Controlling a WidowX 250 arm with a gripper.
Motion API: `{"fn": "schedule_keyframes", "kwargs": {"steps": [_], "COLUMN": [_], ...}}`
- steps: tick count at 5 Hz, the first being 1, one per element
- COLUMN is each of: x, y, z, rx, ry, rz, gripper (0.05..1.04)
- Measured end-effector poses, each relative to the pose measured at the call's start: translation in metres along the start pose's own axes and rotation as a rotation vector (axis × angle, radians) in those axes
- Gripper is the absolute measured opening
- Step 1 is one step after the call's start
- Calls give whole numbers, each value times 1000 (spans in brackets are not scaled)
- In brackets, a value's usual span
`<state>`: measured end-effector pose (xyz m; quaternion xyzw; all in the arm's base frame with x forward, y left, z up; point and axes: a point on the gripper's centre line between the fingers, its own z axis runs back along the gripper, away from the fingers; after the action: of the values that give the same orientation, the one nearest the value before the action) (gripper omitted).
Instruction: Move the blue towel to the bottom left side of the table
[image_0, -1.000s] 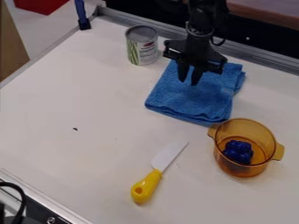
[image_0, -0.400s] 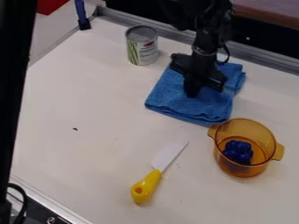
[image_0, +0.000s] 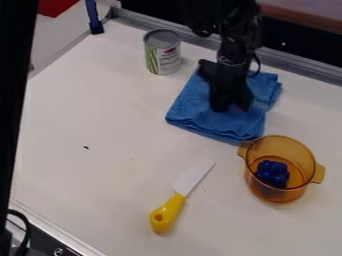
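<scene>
- Hanging over the towel: gripper, black, its lower end dark and blurred; whether it stands wide or narrow, or has cloth in its grip, cannot be told.
- Towel, blue, folded, flat on the table: beneath the gripper in view, its middle partly hidden; contact between the two cannot be made out. The larger visible part spreads below and to the left of the gripper, a smaller part above and to the right.
- Arm, black: above the gripper, cut off by the top edge, its upper outline lost against the dark background.
- Black upright shape: well apart, far left of the gripper, cut off by the view's edge; identity unclear.
- Can, upright: above and left of the gripper, near the towel.
- Pot, amber, see-through: below and right of the gripper, just beside the towel's lower corner. Inside, a lumpy blue item, kind unclear.
- Knife, yellow handle: below and left of the gripper, pale blade pointing up toward the towel, its outline faint on the pale table.
</scene>
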<state>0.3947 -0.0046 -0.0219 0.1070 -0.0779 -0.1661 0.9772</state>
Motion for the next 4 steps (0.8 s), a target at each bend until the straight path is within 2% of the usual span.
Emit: {"fn": "schedule_keyframes", "kwargs": {"steps": [1, 3, 4], "x": [-2, -12, -20], "y": [2, 12, 25], "z": [-1, -3, -5], "rx": [30, -26, -69], "ry": [-40, -73, -65], "rz": [-92, -212, -234], "gripper": [52, 52, 52]}}
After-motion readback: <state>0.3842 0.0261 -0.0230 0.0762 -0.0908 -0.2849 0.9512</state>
